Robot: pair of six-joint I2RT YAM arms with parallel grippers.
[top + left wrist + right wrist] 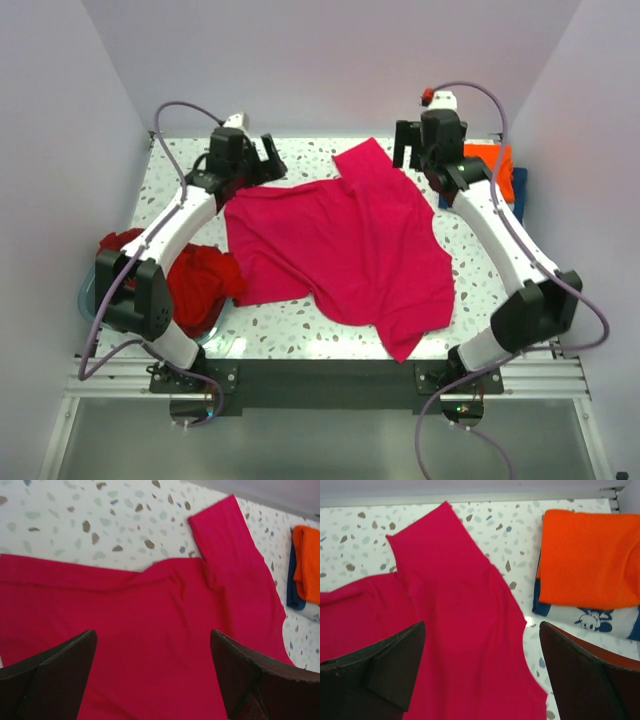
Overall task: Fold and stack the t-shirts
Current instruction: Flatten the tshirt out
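magenta shirt (340,245): centre of the top view, spread open on the table (290,322) and mostly flat. One sleeve points to upper centre, the other to lower centre-right. The lower-left edge looks rumpled.
step: from how it lies, the spreading looks done and no fold is made yet, so the first fold is up.
stack: orange shirt (489,166) lies folded on the navy shirt (590,620) at upper right of the top view, apart from the magenta one.
queue: dark red shirts (200,283) are bunched in the tub (84,300), lower left.
left gripper (152,652): jaws wide apart, holding nothing. It sits over the shirt's upper-left corner, and its wrist view shows cloth below and between the fingers.
right gripper (482,647): jaws wide apart, empty. It sits by the upper sleeve, between the sleeve and the stack.
contact: none yet, the fingertips of both grippers hang well above the cloth.
next move: probably each gripper pinches a matching point on the upper edge and both carry it over together. That calls for an even pull so the cloth doesn't skew, and the right arm must stay off the stack.
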